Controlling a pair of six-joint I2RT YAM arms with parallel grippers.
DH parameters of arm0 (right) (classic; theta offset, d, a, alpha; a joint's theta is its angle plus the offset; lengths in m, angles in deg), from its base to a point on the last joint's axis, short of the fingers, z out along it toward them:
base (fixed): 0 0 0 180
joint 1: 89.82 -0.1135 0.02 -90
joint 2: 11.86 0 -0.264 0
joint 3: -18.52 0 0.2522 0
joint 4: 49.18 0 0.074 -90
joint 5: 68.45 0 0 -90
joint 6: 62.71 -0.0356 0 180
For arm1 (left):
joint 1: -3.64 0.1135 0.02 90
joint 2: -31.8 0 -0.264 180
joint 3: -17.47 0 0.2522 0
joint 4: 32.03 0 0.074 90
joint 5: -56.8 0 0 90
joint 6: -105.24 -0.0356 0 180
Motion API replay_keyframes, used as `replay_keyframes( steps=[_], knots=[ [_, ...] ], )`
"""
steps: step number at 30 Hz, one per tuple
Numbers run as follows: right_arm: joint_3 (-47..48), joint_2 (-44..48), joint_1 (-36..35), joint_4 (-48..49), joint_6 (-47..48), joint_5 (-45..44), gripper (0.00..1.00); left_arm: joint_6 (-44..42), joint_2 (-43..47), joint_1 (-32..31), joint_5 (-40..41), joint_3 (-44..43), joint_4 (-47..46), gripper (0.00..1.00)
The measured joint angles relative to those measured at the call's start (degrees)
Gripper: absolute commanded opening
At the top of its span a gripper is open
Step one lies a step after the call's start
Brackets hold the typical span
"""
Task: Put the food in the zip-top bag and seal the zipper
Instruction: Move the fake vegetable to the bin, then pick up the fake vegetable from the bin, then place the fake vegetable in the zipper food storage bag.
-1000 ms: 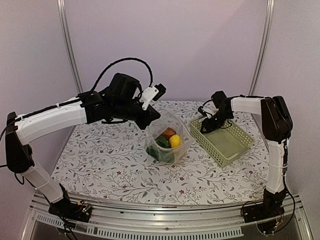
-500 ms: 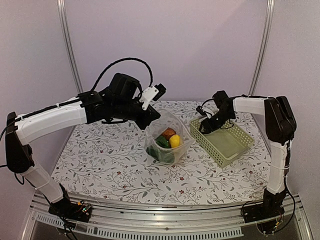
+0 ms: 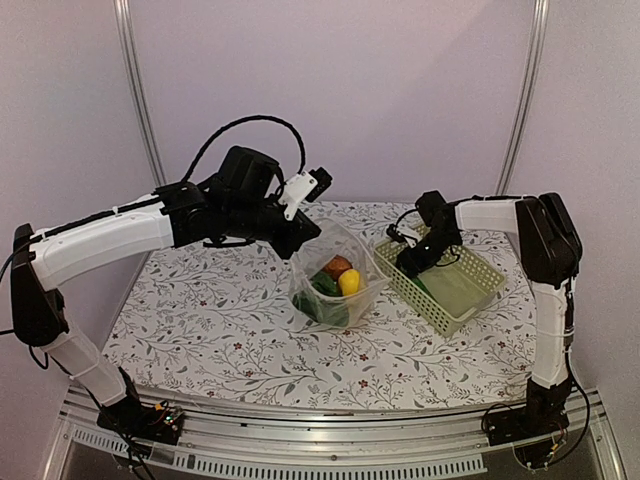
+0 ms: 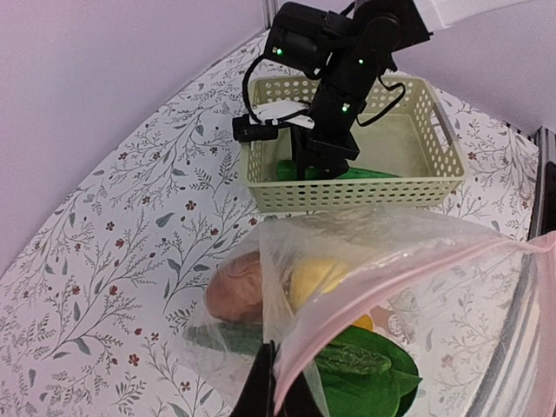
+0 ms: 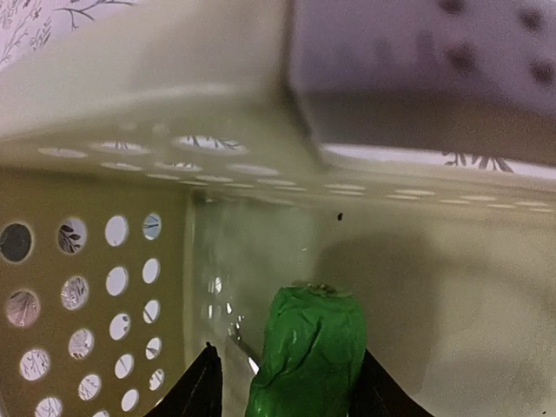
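Our left end effector (image 4: pixel 276 387) is clamped shut on the mouth edge of the clear bag (image 3: pixel 345 248), pinching it at the pink zipper (image 4: pixel 300 360) and holding the bag upright and open on the tabletop (image 3: pixel 220 320). Inside the bag we see a reddish-brown round piece (image 3: pixel 338 265), a yellow fruit (image 3: pixel 349 282), a leafy green vegetable (image 4: pixel 365 391) and a dark green piece low down. Just to the bag's right stands the pale green basket (image 4: pixel 356 195). Our right end effector (image 3: pixel 413 263) reaches down into its far-left part. Its fingers (image 5: pixel 204 382) stand apart on either side of a green cucumber (image 5: pixel 308 347) lying on the basket floor, with a gap showing on one side.
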Motion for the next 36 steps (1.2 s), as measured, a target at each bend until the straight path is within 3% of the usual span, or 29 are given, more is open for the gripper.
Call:
replay_keyframes(
  steps=[4, 9, 18, 20, 27, 33, 36],
  knots=[
    [0.2, 0.0, 1.0, 0.0, -1.0, -3.1, 0.40, 0.0, 0.0, 0.0, 0.0, 0.0, 0.0, 0.00],
    [0.2, 0.3, 5.0, 0.1, -2.0, -4.2, 0.21, 0.0, 0.0, 0.1, 0.0, 0.0, 0.0, 0.00],
    [0.2, 4.2, 8.4, -0.7, -1.7, 2.0, 0.10, 0.1, 0.0, 0.3, -0.7, 0.0, 0.0, 0.00],
    [0.3, 6.3, 8.2, -1.0, -1.3, 4.5, 0.03, 0.5, 0.0, 0.3, -1.3, -0.1, 0.0, 0.00],
    [1.1, 23.0, 8.0, 0.7, 0.9, 14.2, 0.00, 3.5, -1.8, 0.3, -4.3, -5.2, 1.5, 0.00],
    [-3.3, 43.5, 7.1, 13.6, -0.2, 23.0, 0.00, 8.9, -5.9, 0.3, -5.7, -10.7, 2.8, 0.00],
    [-3.8, 49.2, 4.9, 17.9, -1.6, 26.9, 0.00, 12.0, -7.8, 0.3, -6.4, -13.2, 3.0, 0.00]
  ],
)
